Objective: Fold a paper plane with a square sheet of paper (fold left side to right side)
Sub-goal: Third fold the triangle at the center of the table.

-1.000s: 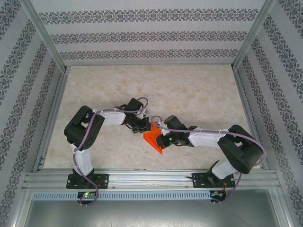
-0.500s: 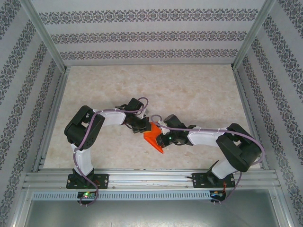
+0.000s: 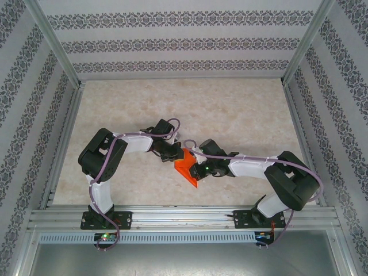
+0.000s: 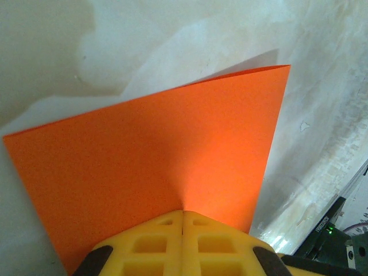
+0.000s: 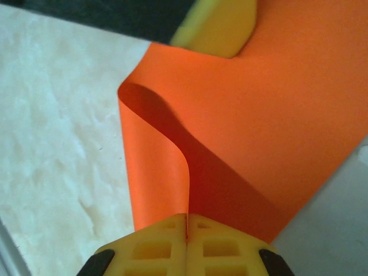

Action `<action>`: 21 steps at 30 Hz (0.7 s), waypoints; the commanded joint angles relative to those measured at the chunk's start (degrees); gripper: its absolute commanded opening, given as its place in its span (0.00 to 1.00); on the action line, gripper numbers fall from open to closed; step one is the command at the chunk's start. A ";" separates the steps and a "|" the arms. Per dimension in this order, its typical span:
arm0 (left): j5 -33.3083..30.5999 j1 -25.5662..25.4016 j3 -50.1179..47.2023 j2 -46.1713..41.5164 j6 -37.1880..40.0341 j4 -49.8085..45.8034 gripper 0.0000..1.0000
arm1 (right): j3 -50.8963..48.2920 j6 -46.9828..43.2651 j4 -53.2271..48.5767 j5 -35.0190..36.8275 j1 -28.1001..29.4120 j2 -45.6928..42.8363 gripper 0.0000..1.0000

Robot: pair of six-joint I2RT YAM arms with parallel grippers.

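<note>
Square sheet of paper [image 4: 167, 149] between closed jaws of left gripper [image 4: 183, 217], over pale table [image 4: 328, 86]

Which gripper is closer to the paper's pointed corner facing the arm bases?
Right. The right gripper is shut on the square sheet of paper just beyond that corner; the left gripper is shut on its far left edge.

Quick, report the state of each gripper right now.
Left gripper: closed, holding an edge of the orange sheet of paper.
Right gripper: closed, holding the orange sheet of paper where it curls over.
</note>
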 commanded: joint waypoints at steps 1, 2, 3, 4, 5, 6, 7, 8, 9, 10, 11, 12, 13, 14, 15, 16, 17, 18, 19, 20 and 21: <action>-3.52 -1.31 -0.81 3.04 0.90 -3.47 0.02 | 0.55 -1.19 -2.99 -2.90 -0.51 -0.34 0.00; -3.51 -1.23 -0.68 3.08 0.92 -3.47 0.02 | 0.72 -1.02 -3.42 -2.61 -0.56 0.18 0.00; -3.52 -1.24 -0.70 3.05 0.90 -3.47 0.02 | 0.87 -0.94 -3.63 -2.28 -0.55 0.77 0.00; -3.52 -1.23 -0.69 3.03 0.90 -3.56 0.02 | 1.12 -0.68 -3.87 -1.91 -0.54 1.50 0.00; -3.47 -1.23 -0.66 3.01 0.98 -3.64 0.02 | 1.47 -0.57 -4.13 -1.64 -0.54 2.25 0.00; -3.43 -1.26 -0.65 2.94 0.99 -3.72 0.02 | 1.77 -0.52 -4.28 -1.46 -0.61 2.77 0.00; -3.48 -1.23 -0.72 2.94 1.03 -3.81 0.02 | 2.09 -0.32 -4.36 -1.08 -0.56 3.31 0.00; -3.52 -1.23 -0.65 2.85 1.10 -3.91 0.02 | 2.30 -0.18 -4.45 -0.60 -0.54 3.59 0.00; -3.60 -1.27 -0.73 2.77 1.13 -3.99 0.02 | 2.45 -0.05 -4.62 -0.21 -0.63 3.70 0.00; -3.56 -1.24 -0.73 2.77 1.16 -4.08 0.02 | 2.58 -0.09 -4.86 0.41 -0.56 3.64 0.00; -3.69 -1.27 -0.71 2.72 1.16 -4.17 0.02 | 2.67 -0.08 -5.11 0.82 -0.59 3.31 0.00; -3.69 -1.23 -0.67 2.68 1.16 -4.17 0.02 | 2.76 -0.13 -5.16 1.13 -0.61 2.91 0.00; -3.69 -1.28 -0.64 2.68 1.16 -4.17 0.02 | 2.83 -0.19 -5.32 1.44 -0.63 2.27 0.00; -3.78 -1.30 -0.63 2.79 1.24 -4.17 0.02 | 2.80 -0.28 -5.33 1.60 -0.64 1.60 0.00; -3.78 -1.28 -0.50 2.77 1.27 -4.23 0.02 | 2.79 -0.47 -5.42 1.71 -0.73 0.94 0.00; -3.79 -1.31 -0.54 2.84 1.25 -4.26 0.02 | 2.85 -0.52 -5.67 1.88 -0.80 0.06 0.00; -3.79 -1.23 -0.45 2.85 1.26 -4.26 0.02 | 2.79 -0.63 -5.83 1.95 -0.88 -0.88 0.00; -3.86 -1.23 -0.43 2.85 1.25 -4.26 0.02 | 2.70 -0.73 -5.94 2.12 -0.98 -1.52 0.00; -3.86 -1.24 -0.31 2.94 1.26 -4.26 0.02 | 2.59 -0.75 -6.08 2.46 -1.08 -2.22 0.00; -3.87 -1.23 -0.31 2.99 1.30 -4.35 0.02 | 2.46 -0.87 -6.12 2.73 -1.24 -2.81 0.00; -3.87 -1.23 -0.30 2.94 1.30 -4.26 0.02 | 2.41 -0.83 -6.32 2.90 -1.41 -3.12 0.00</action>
